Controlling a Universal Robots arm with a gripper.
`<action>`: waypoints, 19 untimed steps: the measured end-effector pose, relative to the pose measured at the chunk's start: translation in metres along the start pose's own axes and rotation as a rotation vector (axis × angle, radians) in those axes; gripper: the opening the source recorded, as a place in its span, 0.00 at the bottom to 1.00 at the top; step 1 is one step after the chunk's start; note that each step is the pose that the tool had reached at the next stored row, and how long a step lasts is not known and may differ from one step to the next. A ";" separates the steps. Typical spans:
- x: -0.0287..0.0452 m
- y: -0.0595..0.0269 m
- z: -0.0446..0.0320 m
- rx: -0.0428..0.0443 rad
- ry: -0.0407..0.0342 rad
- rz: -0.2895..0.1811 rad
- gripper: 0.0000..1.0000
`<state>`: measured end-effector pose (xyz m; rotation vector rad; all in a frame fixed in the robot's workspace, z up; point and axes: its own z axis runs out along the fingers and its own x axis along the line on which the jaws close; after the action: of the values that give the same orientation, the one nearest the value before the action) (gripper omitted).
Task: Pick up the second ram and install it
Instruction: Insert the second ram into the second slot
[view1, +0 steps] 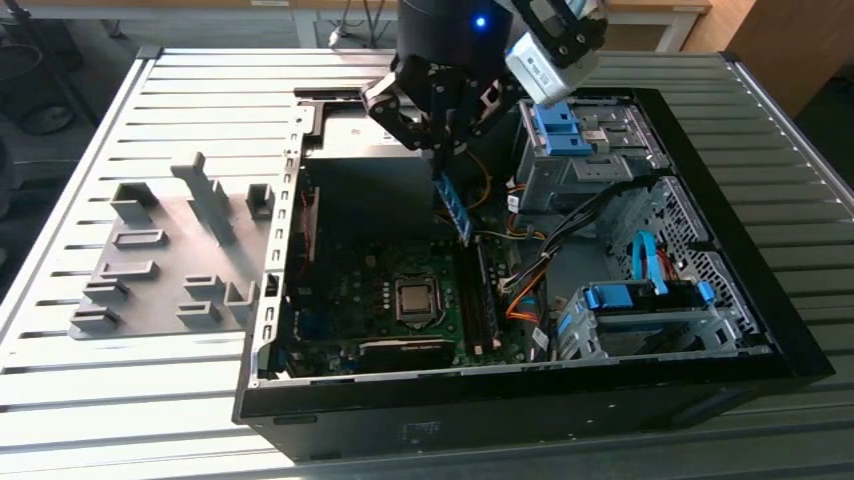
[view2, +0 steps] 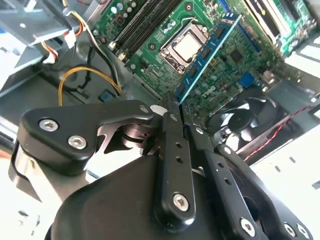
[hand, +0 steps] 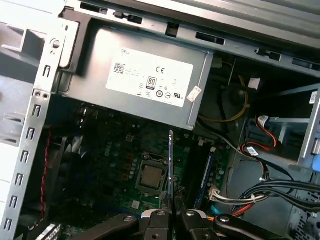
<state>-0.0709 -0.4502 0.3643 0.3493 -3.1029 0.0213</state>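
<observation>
My gripper (view1: 443, 165) hangs over the open computer case (view1: 747, 330) and is shut on the second ram (view1: 458, 212), a long blue stick. The stick points down toward the motherboard (view1: 360, 300), just beside the CPU socket (view1: 416, 297), and is still above the board. In the second wrist view the ram (view2: 210, 55) runs out from the gripper (view2: 172, 107), showing its black chips. In the first wrist view the ram (hand: 171, 165) appears edge-on above the gripper (hand: 171, 210). The memory slots (view1: 487, 300) lie close beside it.
A grey slotted holder (view1: 174, 260) sits on the table at the exterior view's left. Inside the case are a power supply (hand: 150, 75), light-blue drive-bay clips (view1: 641, 295), cable bundles (hand: 260, 190) and a fan (view2: 250, 112).
</observation>
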 end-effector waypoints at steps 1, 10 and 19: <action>0.0000 0.0000 0.0009 -0.0004 0.0002 0.018 0.14; -0.0016 -0.0002 0.0080 -0.0029 0.0018 0.150 0.14; -0.0094 -0.0015 0.0129 -0.0042 0.0023 0.206 0.14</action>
<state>-0.0616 -0.4498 0.3512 0.0288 -3.1212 0.0181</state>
